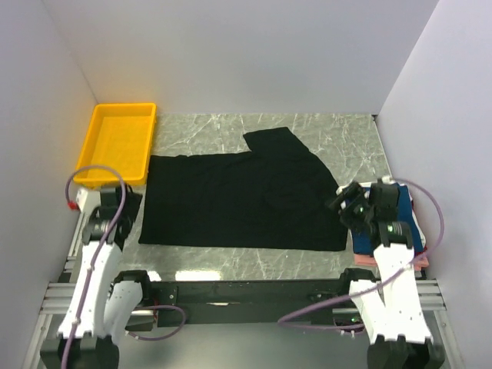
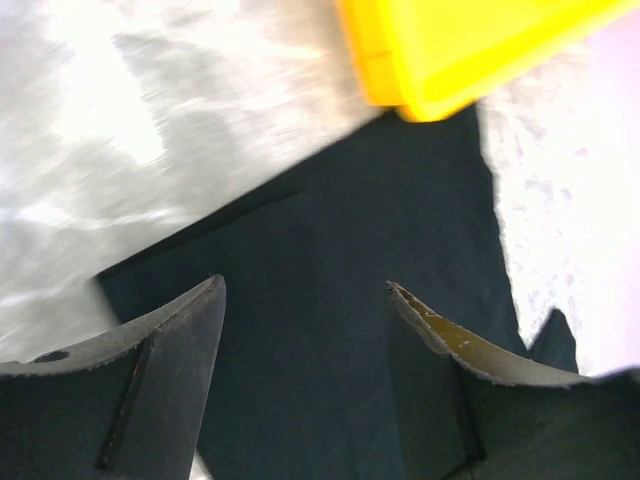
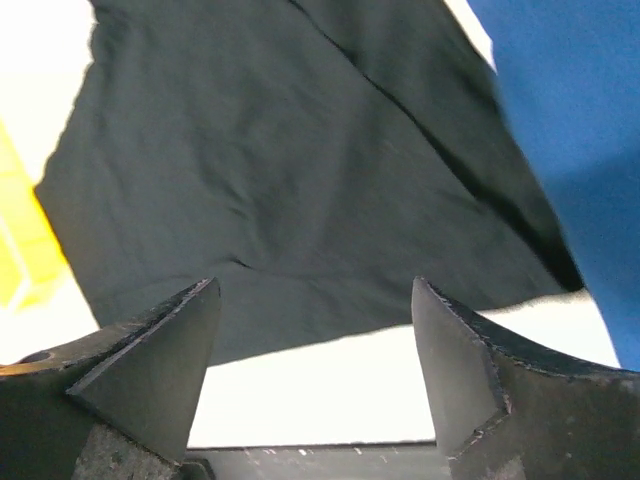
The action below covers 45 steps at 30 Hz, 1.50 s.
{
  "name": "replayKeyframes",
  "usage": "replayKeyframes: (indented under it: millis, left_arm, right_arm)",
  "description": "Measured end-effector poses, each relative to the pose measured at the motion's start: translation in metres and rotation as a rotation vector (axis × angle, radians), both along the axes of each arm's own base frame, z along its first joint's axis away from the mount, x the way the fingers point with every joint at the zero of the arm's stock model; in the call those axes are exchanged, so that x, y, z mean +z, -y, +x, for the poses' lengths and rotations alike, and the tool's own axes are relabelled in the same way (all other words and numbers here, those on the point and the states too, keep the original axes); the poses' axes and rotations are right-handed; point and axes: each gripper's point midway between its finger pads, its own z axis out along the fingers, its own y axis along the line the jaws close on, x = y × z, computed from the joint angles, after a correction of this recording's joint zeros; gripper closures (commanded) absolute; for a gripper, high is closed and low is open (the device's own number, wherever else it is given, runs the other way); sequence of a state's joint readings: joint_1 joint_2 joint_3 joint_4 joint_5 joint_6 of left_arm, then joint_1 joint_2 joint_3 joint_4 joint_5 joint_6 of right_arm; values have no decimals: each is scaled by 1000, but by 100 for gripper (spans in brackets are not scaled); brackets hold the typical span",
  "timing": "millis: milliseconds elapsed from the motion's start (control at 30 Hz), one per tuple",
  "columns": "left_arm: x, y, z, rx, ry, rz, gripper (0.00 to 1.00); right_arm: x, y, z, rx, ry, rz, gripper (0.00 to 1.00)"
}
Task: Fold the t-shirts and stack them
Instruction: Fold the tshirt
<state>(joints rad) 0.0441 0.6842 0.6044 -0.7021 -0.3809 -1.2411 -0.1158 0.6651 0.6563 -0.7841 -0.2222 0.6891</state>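
A large black t-shirt (image 1: 238, 200) lies flat on the marble table, with one sleeve pointing toward the back. My left gripper (image 1: 127, 201) hovers over its left edge, jaws open and empty; the left wrist view shows black cloth (image 2: 340, 250) below the gripper (image 2: 305, 288). My right gripper (image 1: 346, 204) is open at the shirt's right edge. In the right wrist view the gripper (image 3: 315, 285) holds nothing, and the black shirt (image 3: 280, 150) lies beyond it. A folded navy t-shirt (image 1: 406, 209) tops a stack at the right, with a pink one (image 1: 367, 260) under it.
A yellow plastic tray (image 1: 123, 106) stands at the back left, close to the shirt's left corner, and its corner (image 2: 470, 50) shows in the left wrist view. White walls close in the table on three sides. The blue folded cloth (image 3: 570, 120) lies right of the right gripper.
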Motion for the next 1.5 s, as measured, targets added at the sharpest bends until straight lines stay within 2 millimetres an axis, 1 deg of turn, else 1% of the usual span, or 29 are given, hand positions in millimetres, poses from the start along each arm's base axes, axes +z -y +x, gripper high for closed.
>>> replayKeyframes:
  millis: [100, 167, 233, 267, 300, 367, 433, 500, 533, 667, 767, 833, 967, 1033, 1100, 1233, 1300, 1367, 1433, 1500]
  left_arm:
    - [21, 2, 31, -70, -5, 39, 34]
    - [29, 4, 56, -118, -29, 62, 36]
    - [31, 9, 79, -163, -59, 85, 37]
    - [30, 13, 91, -190, -74, 100, 37]
    - [30, 19, 101, -217, -92, 120, 38]
    - [28, 31, 121, -268, -122, 149, 38]
    - [26, 38, 141, -296, -146, 176, 40]
    - [20, 37, 163, -297, -178, 203, 41]
    - [17, 36, 173, -298, -194, 217, 41]
    - [-6, 31, 219, -294, -273, 271, 43]
    - [-26, 29, 251, -299, -324, 305, 43]
    - [-39, 28, 269, -301, -352, 325, 44]
    - [-62, 25, 292, -300, -405, 358, 46]
    - [-69, 23, 302, -296, -415, 373, 47]
    - [-76, 22, 308, -294, -423, 381, 49]
    - [-88, 19, 311, -288, -445, 387, 51]
    - [-94, 18, 310, -287, -457, 388, 54]
    - [-101, 17, 308, -286, -473, 386, 55]
    - [-105, 16, 307, -280, -482, 382, 56]
    - [-106, 15, 307, -273, -481, 377, 60]
  right_arm:
    - [16, -5, 30, 51, 28, 2, 23]
    - [30, -11, 56, 90, 46, -14, 25]
    - [39, -14, 91, 117, 57, -33, 26]
    - [41, -16, 105, 124, 64, -40, 27]
    - [42, -16, 121, 130, 71, -47, 30]
    - [40, -15, 152, 132, 76, -59, 33]
    - [38, -14, 182, 133, 75, -66, 37]
    - [34, -16, 217, 145, 83, -75, 39]
    - [33, -16, 231, 149, 84, -80, 39]
    - [19, -23, 297, 181, 99, -95, 41]
    - [10, -25, 336, 197, 115, -101, 41]
    - [4, -26, 360, 207, 128, -108, 41]
    - [-6, -27, 391, 220, 149, -116, 42]
    - [-10, -28, 404, 226, 159, -115, 42]
    - [-13, -30, 413, 232, 171, -109, 42]
    - [-30, -31, 418, 238, 154, -102, 43]
    - [-39, -31, 418, 240, 139, -98, 43]
    - [-48, -32, 421, 245, 129, -93, 43]
    - [-56, -34, 424, 248, 124, -84, 43]
    - [-66, -35, 425, 249, 111, -76, 43]
